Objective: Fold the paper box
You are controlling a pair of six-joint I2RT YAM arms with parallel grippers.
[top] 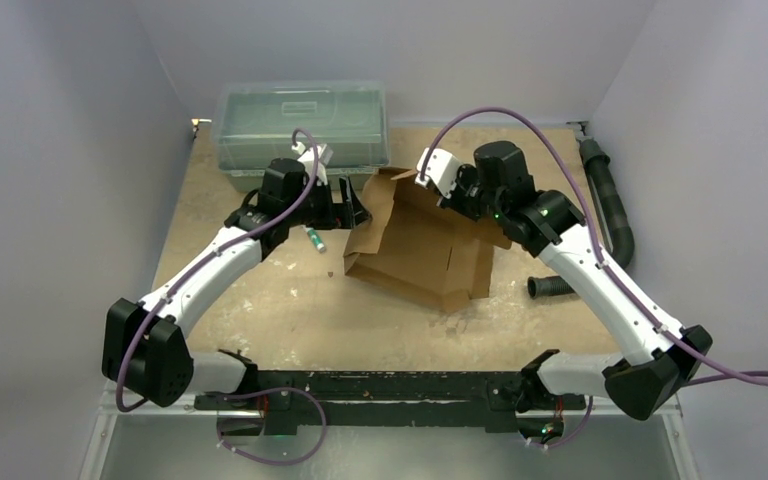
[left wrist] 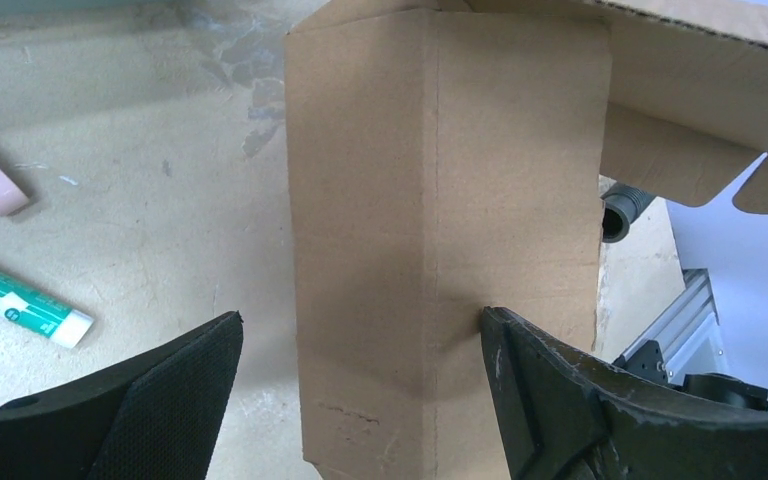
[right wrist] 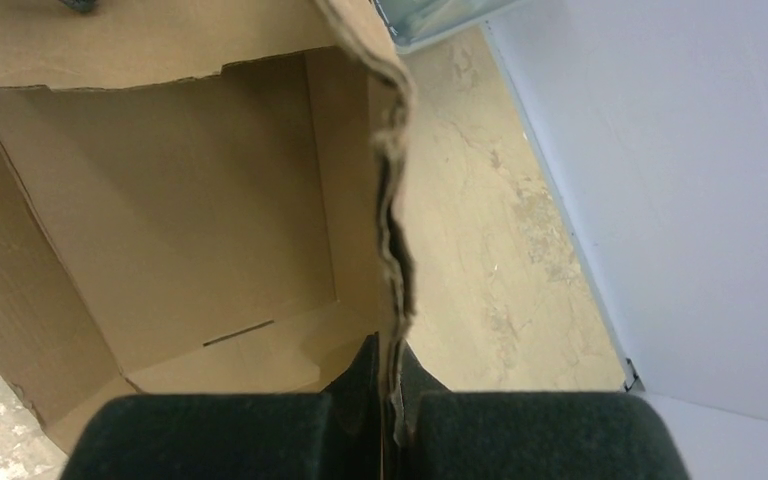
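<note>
At frame centre the paper box (top: 415, 250) stood half-formed; the right gripper (right wrist: 392, 400) clamped its wall (right wrist: 385, 200); the left gripper (left wrist: 360, 335) gaped at a flap (left wrist: 440, 200), likely next to fold inward.

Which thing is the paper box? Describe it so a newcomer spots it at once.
Start at the clear greenish lidded bin at the far edge of the table. Just in front of it and to its right sits the paper box, half-folded, with the right claw shut on one wall. It is the only plain brown corrugated cardboard there, opaque with loose flaps.
</note>
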